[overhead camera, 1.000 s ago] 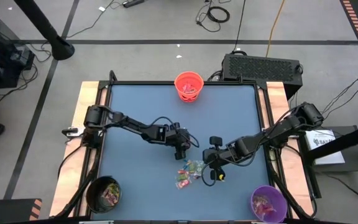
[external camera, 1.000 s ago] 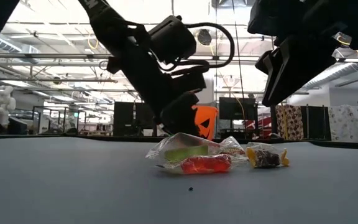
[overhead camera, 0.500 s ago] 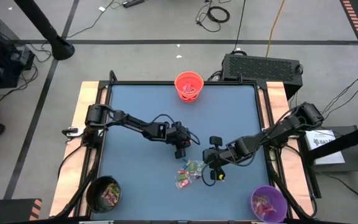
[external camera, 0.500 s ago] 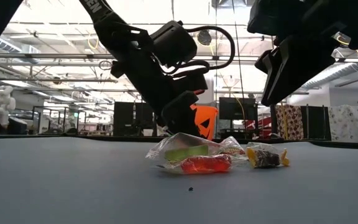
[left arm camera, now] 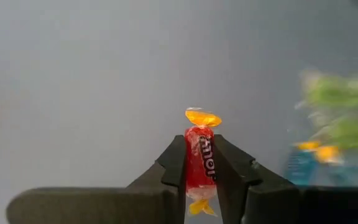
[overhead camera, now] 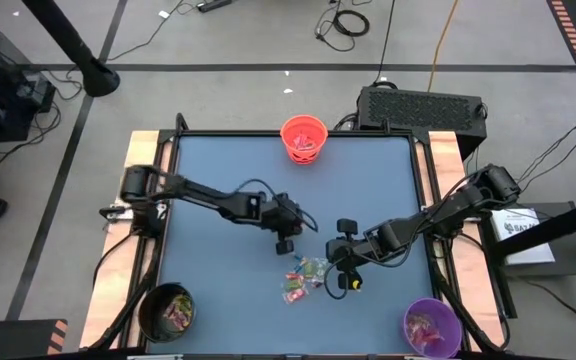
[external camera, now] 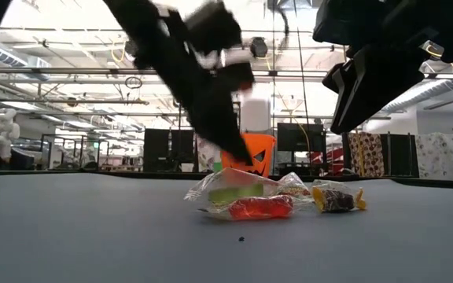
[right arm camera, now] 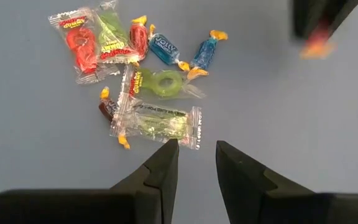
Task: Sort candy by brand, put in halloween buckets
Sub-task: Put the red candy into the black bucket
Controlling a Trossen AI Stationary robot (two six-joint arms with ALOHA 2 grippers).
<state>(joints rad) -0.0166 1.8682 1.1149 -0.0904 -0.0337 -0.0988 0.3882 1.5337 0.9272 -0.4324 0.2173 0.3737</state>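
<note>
A: How far along is the sorting?

B: Well on, by the look of it. The black round plastic bucket (overhead camera: 167, 310) and the purple round plastic bucket (overhead camera: 432, 327) each hold a heap of shiny wrapped sweets, and the bright orange plastic pail (overhead camera: 304, 139) has some too. What is left is one small cluster of clear-wrapped and twist-wrapped candies (overhead camera: 306, 277) on the blue-grey table (overhead camera: 218, 260).

A: And the arms?

B: The left gripper (left arm camera: 200, 163) is clenched on a small red twist-wrapped candy with orange ends (left arm camera: 200, 160), lifted clear of the table near the middle. The right gripper (right arm camera: 196, 157) hangs released, empty, just above the cluster's green-wrapped pieces (right arm camera: 157, 121).

A: So roughly ten pieces remain?

B: About that, judging from the right wrist view, plus the red one, which has yet to reach a bucket.
</note>
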